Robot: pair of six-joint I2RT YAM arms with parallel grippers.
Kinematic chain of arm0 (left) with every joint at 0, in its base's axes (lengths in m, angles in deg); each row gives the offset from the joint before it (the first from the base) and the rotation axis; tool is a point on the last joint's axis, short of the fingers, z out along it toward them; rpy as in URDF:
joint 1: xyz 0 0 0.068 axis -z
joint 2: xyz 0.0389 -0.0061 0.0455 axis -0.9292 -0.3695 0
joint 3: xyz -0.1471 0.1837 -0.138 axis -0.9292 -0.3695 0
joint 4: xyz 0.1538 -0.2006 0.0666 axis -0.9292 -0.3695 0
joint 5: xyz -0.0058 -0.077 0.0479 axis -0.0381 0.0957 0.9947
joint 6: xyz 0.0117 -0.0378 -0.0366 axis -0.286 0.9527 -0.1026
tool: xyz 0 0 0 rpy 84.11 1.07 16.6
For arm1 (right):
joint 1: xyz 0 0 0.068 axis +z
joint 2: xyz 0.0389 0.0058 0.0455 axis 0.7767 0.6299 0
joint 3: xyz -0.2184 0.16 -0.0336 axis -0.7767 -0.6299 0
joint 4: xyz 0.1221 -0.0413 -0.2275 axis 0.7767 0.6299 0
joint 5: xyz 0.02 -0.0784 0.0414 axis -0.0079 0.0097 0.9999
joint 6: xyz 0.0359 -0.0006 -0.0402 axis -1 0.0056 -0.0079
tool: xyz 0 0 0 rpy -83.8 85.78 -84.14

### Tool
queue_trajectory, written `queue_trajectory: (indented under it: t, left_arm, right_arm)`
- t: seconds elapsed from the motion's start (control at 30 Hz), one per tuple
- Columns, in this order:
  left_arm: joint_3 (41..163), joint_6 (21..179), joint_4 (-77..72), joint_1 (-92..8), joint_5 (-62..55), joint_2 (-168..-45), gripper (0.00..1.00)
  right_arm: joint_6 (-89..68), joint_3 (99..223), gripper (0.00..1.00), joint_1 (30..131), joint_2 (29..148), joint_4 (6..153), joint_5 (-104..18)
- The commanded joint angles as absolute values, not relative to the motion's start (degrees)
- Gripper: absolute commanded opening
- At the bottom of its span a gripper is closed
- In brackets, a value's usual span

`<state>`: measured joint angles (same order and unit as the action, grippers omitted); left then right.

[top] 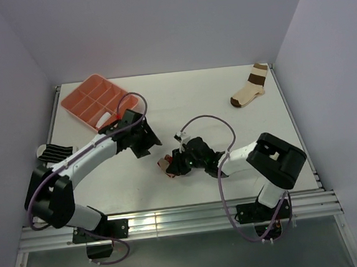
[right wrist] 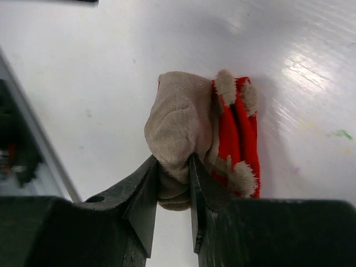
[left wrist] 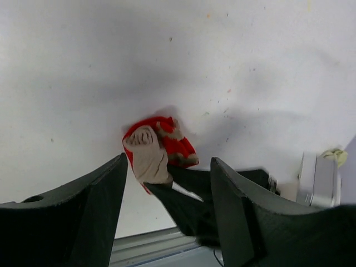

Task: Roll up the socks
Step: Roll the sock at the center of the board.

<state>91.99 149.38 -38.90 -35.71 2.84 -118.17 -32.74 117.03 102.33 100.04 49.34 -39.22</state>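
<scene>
At the far left, the striped sock (top: 54,150) lies by the edge of the worktop (top: 200,100), untouched. My left pincer (left wrist: 167,162) stands wide and holds nothing, just over the tan sock with the red end (right wrist: 178,119), bunched mid-worktop. I judge the roll must stay tight while I regrip. My right pincer (right wrist: 172,158) is narrow, clamped on the tan part.

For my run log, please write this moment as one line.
task: roll socks | right gripper: shut on tan sock | left gripper: open, beside it, not touching | striped sock: at left edge
</scene>
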Motion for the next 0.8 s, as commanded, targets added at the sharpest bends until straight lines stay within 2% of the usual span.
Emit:
queue_trajectory:
  t: [0.0, 0.2, 0.3, 0.47, 0.77]
  left_arm:
    - [83.62, 154.41, -28.91, -35.62, 0.39, -111.0, 0.66]
    - [69.46, 158.63, -17.56, -35.27, -4.1, -104.3, 0.66]
    - [66.18, 159.42, -12.98, -34.39, -4.63, -104.2, 0.65]
    - [63.72, 160.12, -11.3, -32.89, -4.02, -105.78, 0.62]
    - [62.22, 159.34, -11.04, -32.72, -3.58, -112.63, 0.48]
  right_arm:
    - [-40.44, 113.87, 0.0, 99.05, 106.08, 43.48, -22.88]
    - [-48.53, 111.85, 0.0, 93.86, 115.05, 31.09, -12.78]
    - [-51.0, 111.58, 0.0, 92.45, 117.87, 26.95, -10.74]
    - [-51.28, 112.46, 0.0, 91.74, 119.28, 29.04, -10.74]
    - [-51.89, 113.08, 0.0, 91.48, 118.94, 30.54, -11.17]
